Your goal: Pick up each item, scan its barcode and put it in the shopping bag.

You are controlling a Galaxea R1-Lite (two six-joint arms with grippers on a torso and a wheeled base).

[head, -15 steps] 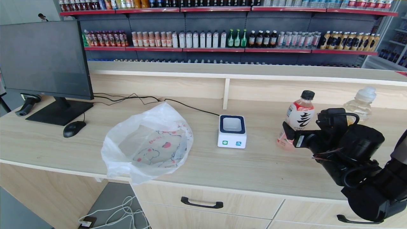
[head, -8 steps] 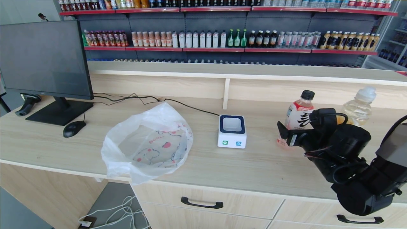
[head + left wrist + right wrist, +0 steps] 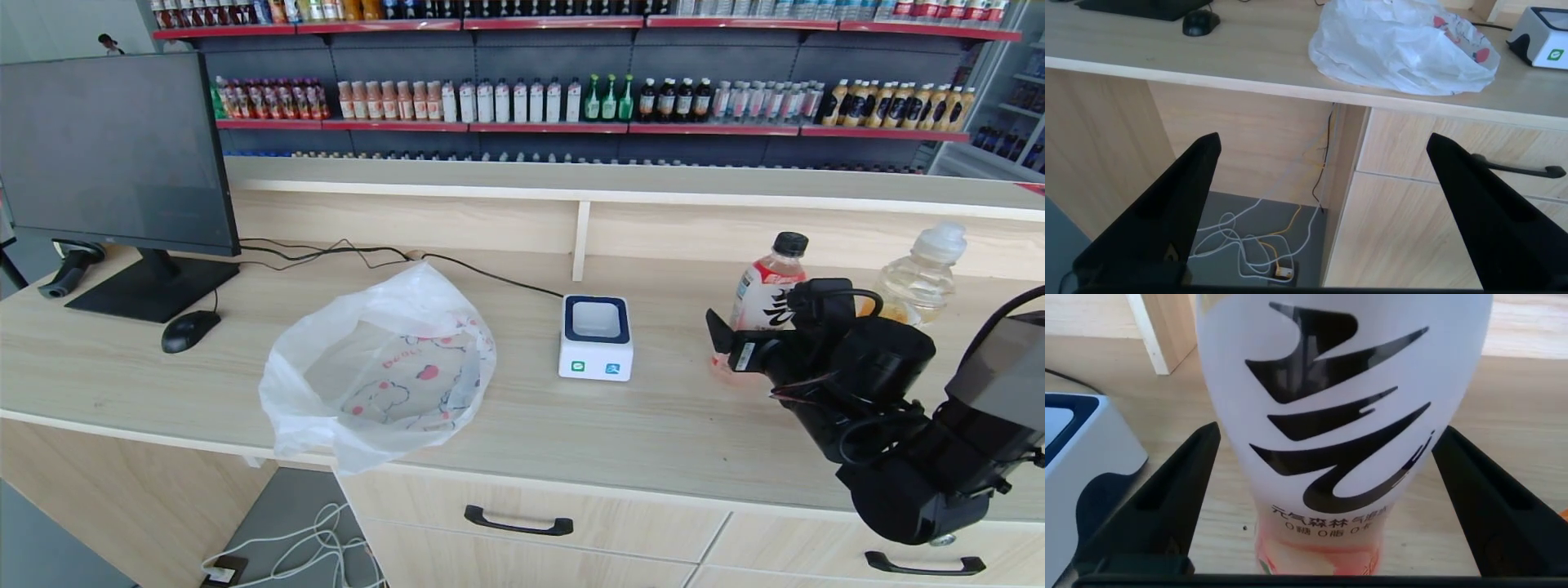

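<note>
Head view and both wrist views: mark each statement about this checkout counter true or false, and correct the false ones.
1. The pink drink bottle with a black cap stands upright on the light wooden counter. True.
2. The right tool is shut on the clear bottle with a white cap. False: it is open, with its fingers on either side of the pink bottle.
3. The white box-shaped scanner sits between the white plastic shopping bag and the pink bottle. True.
4. The shopping bag holds a bottle. False: both bottles stand on the counter.
5. The left tool is open. True.
</note>
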